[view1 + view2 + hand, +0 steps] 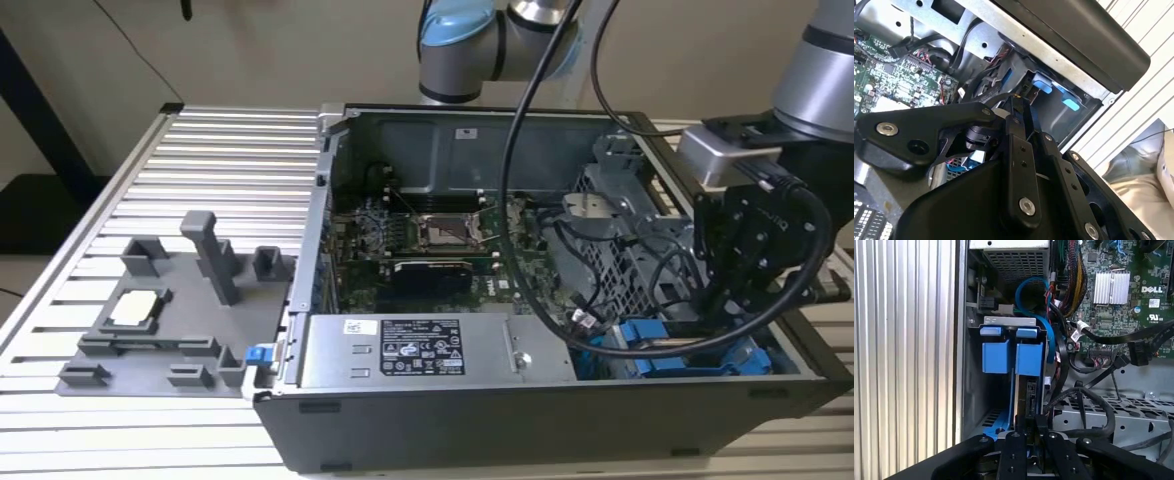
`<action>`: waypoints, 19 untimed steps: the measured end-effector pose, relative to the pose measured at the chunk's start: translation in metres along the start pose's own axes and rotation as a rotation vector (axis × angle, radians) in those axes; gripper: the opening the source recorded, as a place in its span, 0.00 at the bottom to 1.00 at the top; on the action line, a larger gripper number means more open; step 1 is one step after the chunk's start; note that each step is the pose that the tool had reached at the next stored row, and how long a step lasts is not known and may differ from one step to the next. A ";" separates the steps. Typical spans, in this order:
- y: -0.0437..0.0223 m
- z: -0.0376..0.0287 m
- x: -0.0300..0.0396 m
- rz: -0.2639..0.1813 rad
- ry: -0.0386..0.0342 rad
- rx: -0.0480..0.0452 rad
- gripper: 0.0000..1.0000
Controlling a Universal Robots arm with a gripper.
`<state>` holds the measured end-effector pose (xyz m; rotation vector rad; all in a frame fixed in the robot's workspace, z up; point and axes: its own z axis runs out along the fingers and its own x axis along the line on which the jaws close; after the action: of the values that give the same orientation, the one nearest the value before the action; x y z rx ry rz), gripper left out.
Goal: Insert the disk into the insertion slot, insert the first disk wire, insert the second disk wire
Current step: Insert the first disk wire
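Note:
My black gripper [721, 330] reaches down into the open computer case at the exterior view's right. In the first wrist view its fingertips [1033, 424] stand close together at the near edge of the disk [1029, 359], which sits in its blue frame inside the insertion slot [972, 385]. A black disk wire [1064, 397] curves in to the fingertips, and the gripper [1019, 97] looks shut on its black plug. The plug end itself is partly hidden by the fingers. A second blue-framed carrier [996, 356] sits beside the disk.
A silver power-supply box [400, 350] lies along the case's front wall. The motherboard [427, 240] and loose black cables [574, 260] crowd the middle. A grey fixture plate [160, 310] rests on the slatted table at the exterior view's left.

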<state>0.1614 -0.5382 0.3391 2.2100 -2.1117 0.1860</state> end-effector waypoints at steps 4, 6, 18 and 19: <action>-0.0001 0.0001 0.0007 0.000 0.0001 -0.0001 0.19; -0.0001 0.0000 0.0007 0.000 -0.0001 -0.0001 0.19; -0.0003 -0.0041 0.0013 0.001 -0.0014 0.0042 0.19; -0.0003 -0.0035 0.0012 0.001 -0.0013 0.0053 0.19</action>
<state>0.1617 -0.5388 0.3427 2.2128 -2.1152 0.1905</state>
